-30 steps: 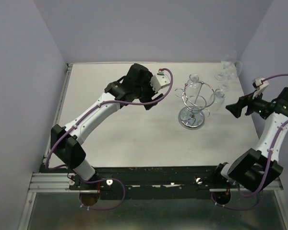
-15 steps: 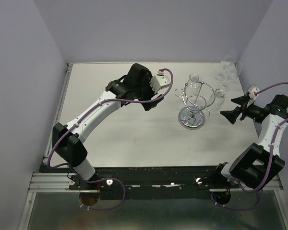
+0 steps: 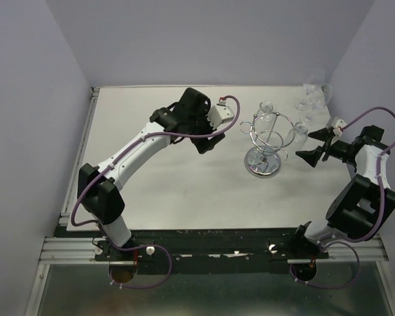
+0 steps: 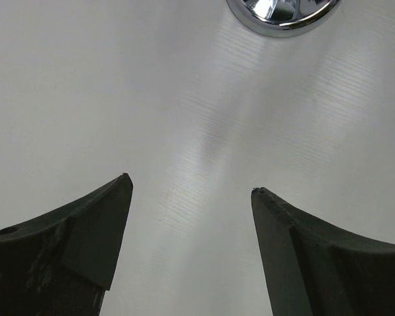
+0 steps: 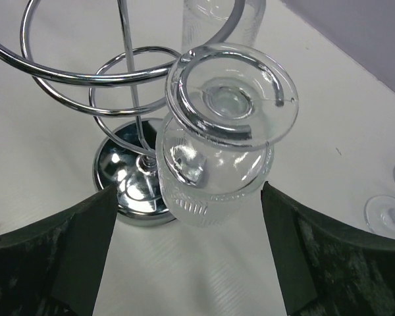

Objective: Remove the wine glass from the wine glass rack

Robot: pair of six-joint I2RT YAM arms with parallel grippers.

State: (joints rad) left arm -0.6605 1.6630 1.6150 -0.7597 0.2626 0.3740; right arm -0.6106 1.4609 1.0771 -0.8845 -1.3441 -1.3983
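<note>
At centre of the right wrist view, the glass [image 5: 217, 131] hides part of the rack [image 5: 128, 174], between spread right jaws. Left jaws also spread, rack cut off above.

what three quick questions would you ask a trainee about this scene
1. True or false: the right gripper is shut on the wine glass.
2. How does the wine glass hang on the rack? A: foot up, bowl down. B: bowl up, foot down. C: on its side.
3. Which faces the wine glass, the left gripper or the right gripper?

Key
1. False: its jaws stand open, with no grip on the glass.
2. A.
3. The right gripper. The left wrist view shows only the edge of the rack's base.
</note>
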